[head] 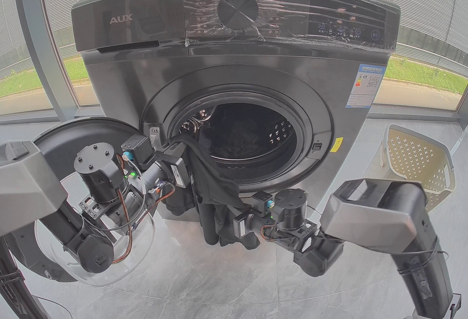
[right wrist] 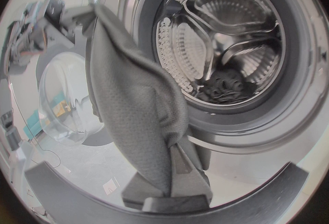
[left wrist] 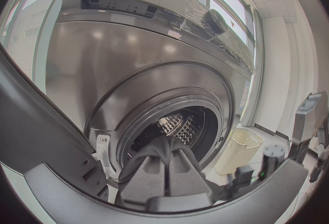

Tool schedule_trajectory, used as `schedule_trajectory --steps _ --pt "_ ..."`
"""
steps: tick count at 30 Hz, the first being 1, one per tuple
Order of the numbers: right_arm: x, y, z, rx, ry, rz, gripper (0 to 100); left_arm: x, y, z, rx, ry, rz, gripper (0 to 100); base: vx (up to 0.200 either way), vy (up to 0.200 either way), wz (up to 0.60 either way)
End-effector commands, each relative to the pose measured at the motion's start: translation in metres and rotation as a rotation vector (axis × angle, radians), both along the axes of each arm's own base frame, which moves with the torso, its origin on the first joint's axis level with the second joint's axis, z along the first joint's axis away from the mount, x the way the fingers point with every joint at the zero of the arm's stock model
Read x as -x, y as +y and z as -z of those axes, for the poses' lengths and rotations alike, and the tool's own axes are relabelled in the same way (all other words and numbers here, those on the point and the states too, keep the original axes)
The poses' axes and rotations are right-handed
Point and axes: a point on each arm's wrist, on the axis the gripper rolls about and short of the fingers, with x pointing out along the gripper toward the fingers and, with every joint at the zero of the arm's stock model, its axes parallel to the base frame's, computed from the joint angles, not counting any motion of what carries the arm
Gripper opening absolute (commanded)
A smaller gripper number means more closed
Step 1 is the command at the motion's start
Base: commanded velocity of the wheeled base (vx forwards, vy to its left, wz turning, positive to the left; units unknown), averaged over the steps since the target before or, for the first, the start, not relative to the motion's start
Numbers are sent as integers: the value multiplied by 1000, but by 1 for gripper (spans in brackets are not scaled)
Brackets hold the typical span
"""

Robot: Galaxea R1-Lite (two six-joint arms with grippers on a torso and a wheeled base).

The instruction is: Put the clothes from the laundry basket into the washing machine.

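Dark knit garment hangs limp at 7 o'clock of the washing machine opening. Left tool pinches its upper end, right tool pinches its lower end. Dark clothes lie inside the drum.

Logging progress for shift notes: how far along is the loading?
Done: door open, dark clothes already lie in the drum. In hand: left gripper and right gripper hold one dark garment at the drum mouth. Left: push it inside; the basket looks empty.
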Motion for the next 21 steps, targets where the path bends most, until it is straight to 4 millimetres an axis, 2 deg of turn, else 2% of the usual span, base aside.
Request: schedule_trajectory --steps 1,5,6,9,13,17,21 --pt "36 -58 -83 -31 -35 9 0 9 24 -8 15 -9 -26 0 0 0 0" --pt "51 -78 -104 -73 -82 -40 0 27 30 -21 28 -26 4 0 0 0 0" --pt "51 -78 -104 -73 -82 -40 0 27 30 -21 28 -26 4 0 0 0 0" --pt "53 -97 -114 -110 -138 -17 0 41 36 -22 26 -25 38 0 0 0 0" --pt "62 -110 -121 -112 -132 -6 0 45 38 -24 50 -18 44 0 0 0 0" --pt "85 -124 -133 -119 -125 -17 0 51 40 -31 69 -35 48 0 0 0 0" --pt "97 -130 -144 -144 -135 -19 0 57 42 -38 80 -60 63 0 0 0 0"
